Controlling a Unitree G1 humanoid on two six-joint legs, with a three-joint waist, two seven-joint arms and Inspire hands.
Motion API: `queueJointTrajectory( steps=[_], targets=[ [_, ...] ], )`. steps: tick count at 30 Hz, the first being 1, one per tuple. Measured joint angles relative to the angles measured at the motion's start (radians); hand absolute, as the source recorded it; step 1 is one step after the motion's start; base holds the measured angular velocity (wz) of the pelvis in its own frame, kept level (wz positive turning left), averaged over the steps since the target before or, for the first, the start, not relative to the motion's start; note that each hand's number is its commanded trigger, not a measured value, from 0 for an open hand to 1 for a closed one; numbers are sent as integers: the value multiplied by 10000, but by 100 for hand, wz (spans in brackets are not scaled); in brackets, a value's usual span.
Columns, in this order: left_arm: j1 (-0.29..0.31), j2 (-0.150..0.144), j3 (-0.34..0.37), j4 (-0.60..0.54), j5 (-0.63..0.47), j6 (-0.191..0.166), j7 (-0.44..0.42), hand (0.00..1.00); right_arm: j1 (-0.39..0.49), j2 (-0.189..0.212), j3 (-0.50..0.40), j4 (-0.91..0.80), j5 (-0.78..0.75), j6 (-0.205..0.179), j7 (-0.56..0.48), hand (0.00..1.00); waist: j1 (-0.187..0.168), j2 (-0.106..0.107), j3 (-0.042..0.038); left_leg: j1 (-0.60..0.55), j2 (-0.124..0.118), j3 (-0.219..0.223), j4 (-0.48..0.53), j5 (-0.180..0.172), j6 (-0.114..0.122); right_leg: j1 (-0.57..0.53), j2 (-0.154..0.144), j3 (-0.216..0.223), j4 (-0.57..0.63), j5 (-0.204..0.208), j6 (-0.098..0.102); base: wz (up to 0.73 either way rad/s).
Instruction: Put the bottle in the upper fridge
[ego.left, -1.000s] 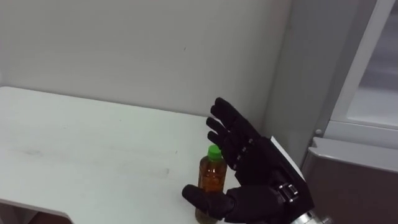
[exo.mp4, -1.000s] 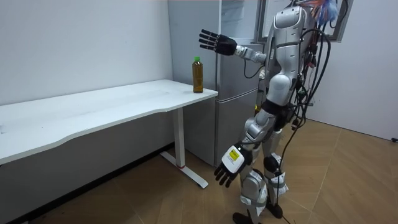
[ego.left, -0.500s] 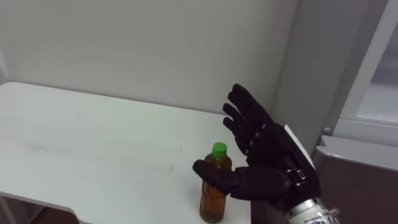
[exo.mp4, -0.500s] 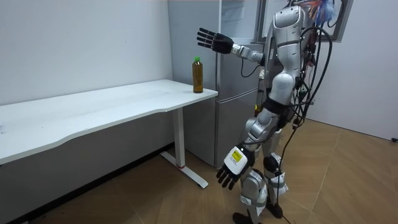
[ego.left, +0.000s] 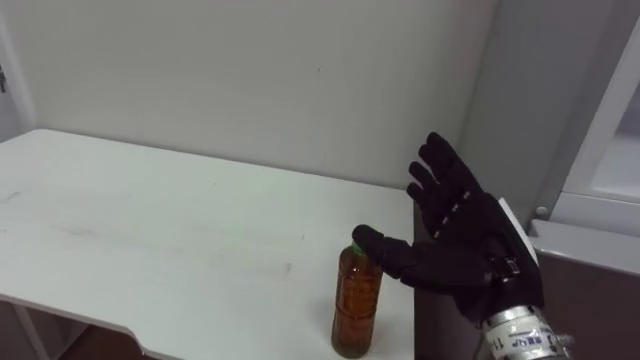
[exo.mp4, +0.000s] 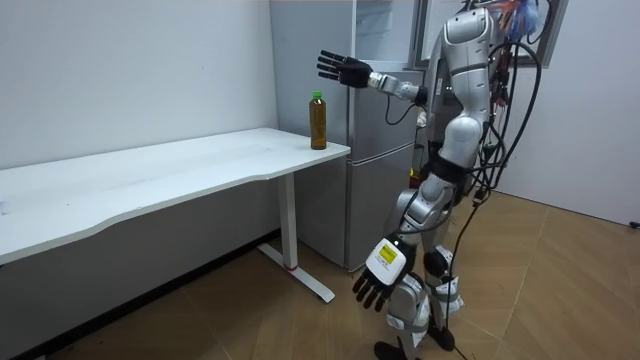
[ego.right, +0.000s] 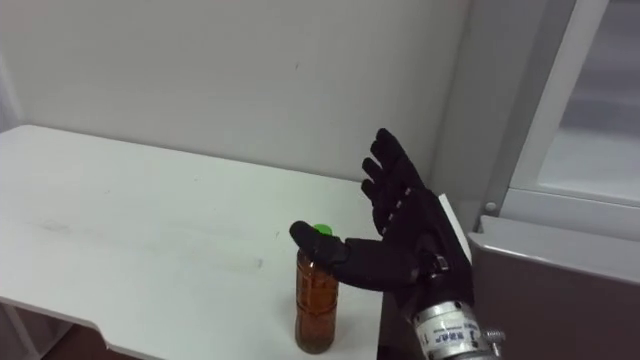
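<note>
An amber bottle (ego.left: 357, 300) with a green cap stands upright near the table's (ego.left: 150, 230) right end, close to the front edge. My right hand (ego.left: 460, 235) is raised beside and above it, open, fingers spread and palm toward the bottle. The thumb crosses in front of the cap. In the room view the right hand (exo.mp4: 345, 70) hangs apart from the bottle (exo.mp4: 318, 120), higher and on the fridge side. My left hand (exo.mp4: 383, 278) hangs low by my leg, open. I stand by the table's end, in front of the fridge (exo.mp4: 385, 150).
The long white table (exo.mp4: 150, 175) runs along a plain wall. The grey fridge (ego.left: 590, 150) stands just right of the table's end, with a pale door edge in the upper right of the eye views. Wooden floor (exo.mp4: 560, 290) lies behind me.
The eye view has swung left, so the bottle and hand sit further right in it. My right hand stays raised and open. My left hand has swung slightly toward the room view's right.
</note>
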Motion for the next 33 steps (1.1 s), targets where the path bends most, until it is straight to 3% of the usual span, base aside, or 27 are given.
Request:
queueJointTrajectory(
  steps=[12,24,29,33],
  targets=[
    [73,-4,196,13,10,231,-23,0,-151,-50,206,726,-131,0,-502,0,84,-18,-27,21,-6,-32,-99,15,-14,11,-4,-53,42,2,2,1],
    [23,-94,183,30,1,566,-116,0,-175,137,829,2570,-717,45,-478,0,579,-141,-49,-94,-39,-61,-121,97,18,-154,-77,-220,171,2,2,1],
    [44,-89,183,16,2,688,-111,0,-456,135,1042,3001,-1115,142,-708,0,577,-245,50,-136,-140,-246,-120,146,26,-146,-93,-261,155,2,2,5],
    [35,-89,170,4,-9,789,-122,0,-695,144,1167,3315,-1189,192,-720,0,590,-319,31,-162,-151,-331,-94,147,27,-121,-100,-321,156,2,3,7]
  ],
)
